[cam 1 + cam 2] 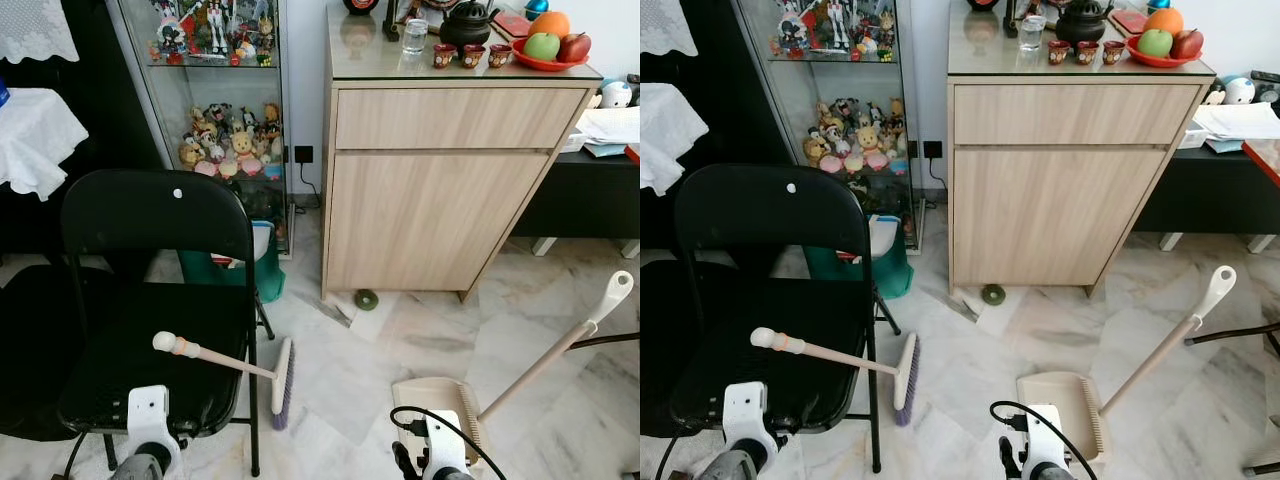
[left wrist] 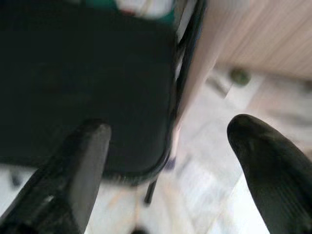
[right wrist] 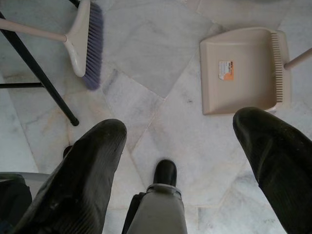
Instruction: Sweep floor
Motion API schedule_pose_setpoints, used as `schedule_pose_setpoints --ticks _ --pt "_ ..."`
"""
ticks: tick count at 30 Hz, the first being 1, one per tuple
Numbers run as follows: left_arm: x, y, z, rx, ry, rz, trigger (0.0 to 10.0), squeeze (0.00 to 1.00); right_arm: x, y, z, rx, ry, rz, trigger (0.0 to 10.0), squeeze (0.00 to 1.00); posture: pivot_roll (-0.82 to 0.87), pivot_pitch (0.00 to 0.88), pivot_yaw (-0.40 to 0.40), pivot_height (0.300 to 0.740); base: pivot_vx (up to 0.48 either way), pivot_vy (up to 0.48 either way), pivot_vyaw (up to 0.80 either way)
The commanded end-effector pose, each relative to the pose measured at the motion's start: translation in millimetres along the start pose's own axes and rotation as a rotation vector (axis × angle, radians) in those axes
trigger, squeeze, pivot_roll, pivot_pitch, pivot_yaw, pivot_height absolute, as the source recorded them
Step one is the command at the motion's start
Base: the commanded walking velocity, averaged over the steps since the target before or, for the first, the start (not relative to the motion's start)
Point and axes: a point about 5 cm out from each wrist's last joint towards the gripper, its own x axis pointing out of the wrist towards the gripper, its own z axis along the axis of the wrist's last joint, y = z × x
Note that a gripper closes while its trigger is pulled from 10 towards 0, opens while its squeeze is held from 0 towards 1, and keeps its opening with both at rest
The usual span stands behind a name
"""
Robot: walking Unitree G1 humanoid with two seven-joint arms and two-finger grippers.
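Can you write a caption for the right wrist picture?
Open right gripper above marble floor, purple-bristled beige broom and beige plastic dustpan.

Broom (image 1: 245,368): beige handle with rounded white end, cream head with purple bristles (image 3: 93,46). Handle tilts up in front of the black chair seat (image 1: 120,360), head resting beside the chair, bristles down at the marble floor (image 1: 350,370). Dustpan (image 3: 241,70): beige, flat on the floor, orange sticker inside, comb teeth along one side (long beige handle (image 1: 570,345) tilts up and away, white grip at its end). Broom and dustpan well apart.
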Motion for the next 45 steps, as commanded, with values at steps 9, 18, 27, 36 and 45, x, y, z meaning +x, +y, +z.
schedule_pose_setpoints --ticks 9,18,27,36,45 --pt "-6.0 -5.0 5 0.009 -0.054 -0.08 10.0 1.0 -2.7 -7.8 -6 -0.004 0.013 -0.003 10.0 0.0 0.02 0.064 -0.028 0.74 0.0 0.0 0.0" --pt "-4.5 -9.4 14 -0.002 -0.102 -0.099 10.0 1.0 -3.7 -10.7 -8 -0.005 0.017 -0.004 10.0 0.0 0.02 0.057 -0.03 0.74 0.0 0.0 0.0" --pt "-1.7 -11.3 26 -0.002 -0.157 -0.103 10.0 0.0 -2.7 -1.9 -11 -0.012 0.028 0.007 10.0 0.0 0.02 0.043 -0.033 0.74 0.0 0.0 0.0" --pt "3.4 -13.0 33 -0.009 -0.191 -0.072 10.0 0.0 -3.4 5.2 -17 -0.017 0.041 0.016 10.0 0.0 0.02 0.029 -0.036 0.74 0.0 0.0 0.0" --pt "10.5 -18.1 46 -0.026 -0.24 -0.069 10.0 0.0 -7.5 -1.2 -28 -0.021 0.059 0.011 10.0 0.0 0.02 0.021 -0.039 0.74 0.0 0.0 0.0"
